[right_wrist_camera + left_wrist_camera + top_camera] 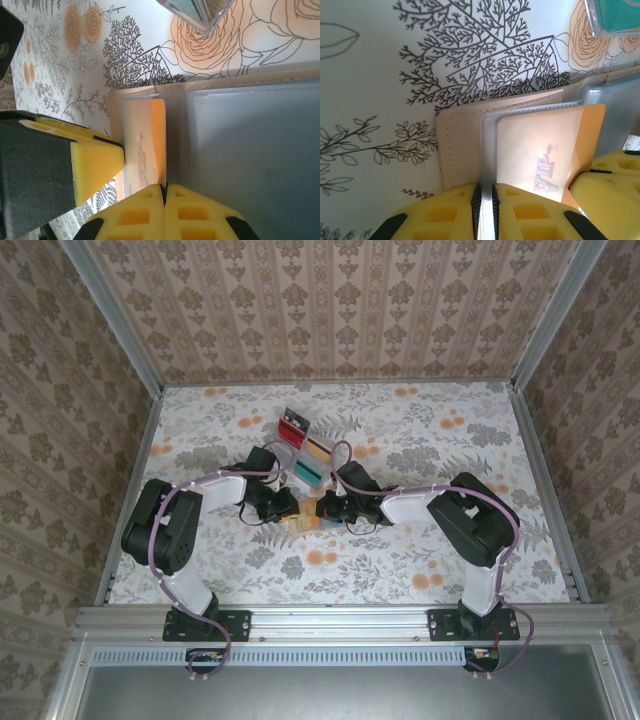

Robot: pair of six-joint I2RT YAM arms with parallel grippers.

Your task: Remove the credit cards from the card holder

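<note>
The flat tan leather-like card holder [460, 145] lies open on the flower-printed worktop [370, 75], directly under both tools, which meet nose to nose over it.

The left tool [486, 212] stands narrow, clamped on the frosted edge of a pocket of the card holder. The right tool [164, 210] is pressed tight together at the edge of the orange-yellow plastic card [594, 125] and appears to nip it. That card sits almost wholly inside its pocket, with only a strip of its colour showing. Judged from this, the task is at its start: a grip is set and the draw-out is not yet done. Whether more cards wait in the blue-grey pockets [250, 150] cannot be told.

Room is tight. The right tool's yellow fingers [612, 172] sit just beside the left tool. Ahead of both fingertips, near the card holder's stitched far edge, stands the clear plastic tiered stand [300, 450] with a teal card [620, 15]. Open worktop lies behind each tool, so a backward pull looks the safer path.
</note>
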